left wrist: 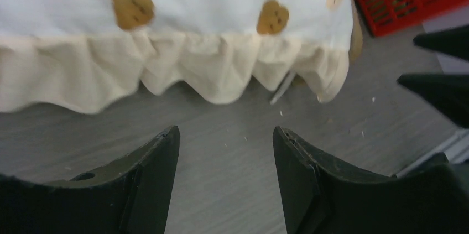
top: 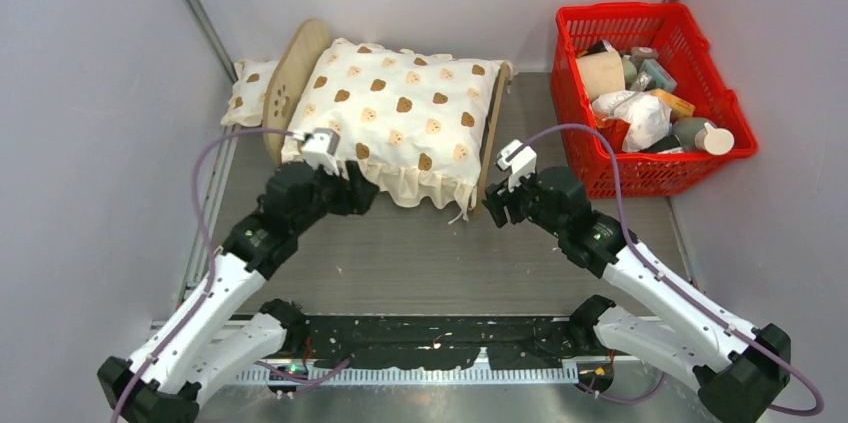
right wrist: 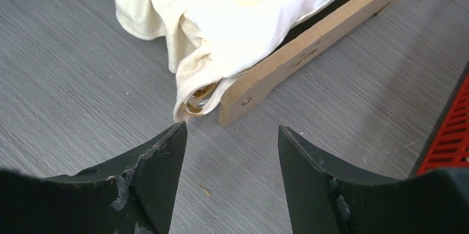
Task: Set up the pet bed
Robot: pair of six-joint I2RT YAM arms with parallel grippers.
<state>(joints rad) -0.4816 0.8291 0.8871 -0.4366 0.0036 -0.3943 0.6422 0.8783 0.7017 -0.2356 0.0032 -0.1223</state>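
The light-wood pet bed with arched headboard point(top: 290, 78) is lying crosswise on the table point(top: 420, 253) beyond both arms, headboard leftward, a cream bear-print ruffled cushion point(top: 405, 108) covering it. Both the left jaws and right jaws are gaping empty, each facing a near corner.

The cushion point(top: 400, 108) hides the pet bed's point(top: 492, 143) base; its headboard point(top: 293, 73) half-hides the pillow point(top: 248, 91).

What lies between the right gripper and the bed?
Only a short strip of bare table, as the right wrist view shows: the open right gripper hovers just short of the bed.
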